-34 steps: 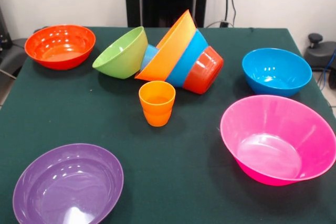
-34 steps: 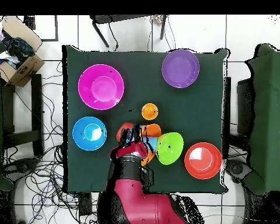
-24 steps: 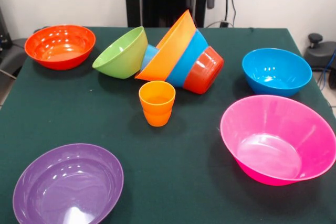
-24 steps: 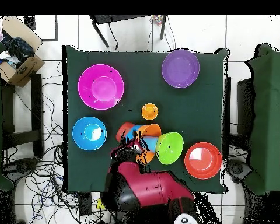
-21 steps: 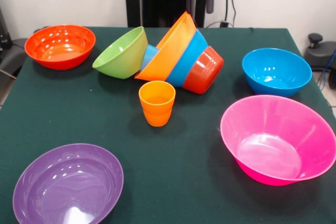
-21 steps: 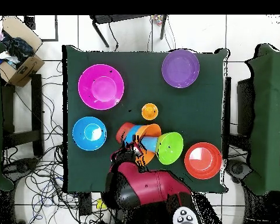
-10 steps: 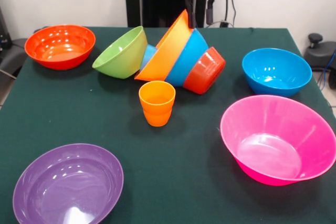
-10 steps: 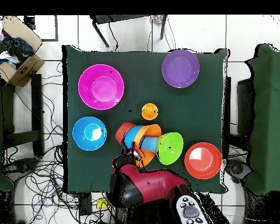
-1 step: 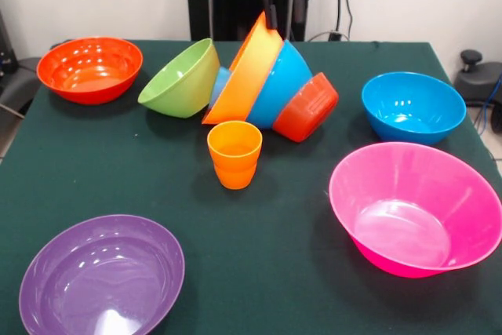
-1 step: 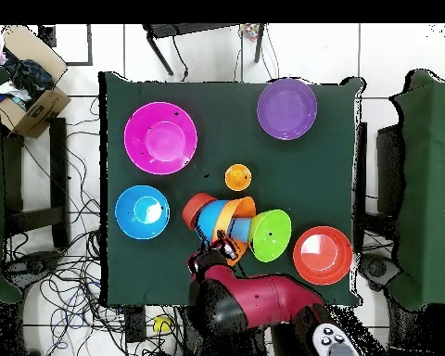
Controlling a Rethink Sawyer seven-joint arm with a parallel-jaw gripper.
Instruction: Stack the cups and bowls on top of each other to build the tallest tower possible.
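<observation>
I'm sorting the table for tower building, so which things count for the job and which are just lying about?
For the job: toppled pile of bowls, green bowl, orange cup, red bowl, blue bowl, pink bowl, purple bowl.

Lying about: cardboard box, floor cables.

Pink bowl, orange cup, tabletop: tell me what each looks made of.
Pink bowl: likely glossy, slightly translucent plastic; bright highlights on its inner floor, light glowing through the wall.
Orange cup: the same sort of shiny moulded plastic, with a ridged lower half.
Tabletop: seemingly covered in matte dark green cloth, perhaps felt; no reflections.
</observation>
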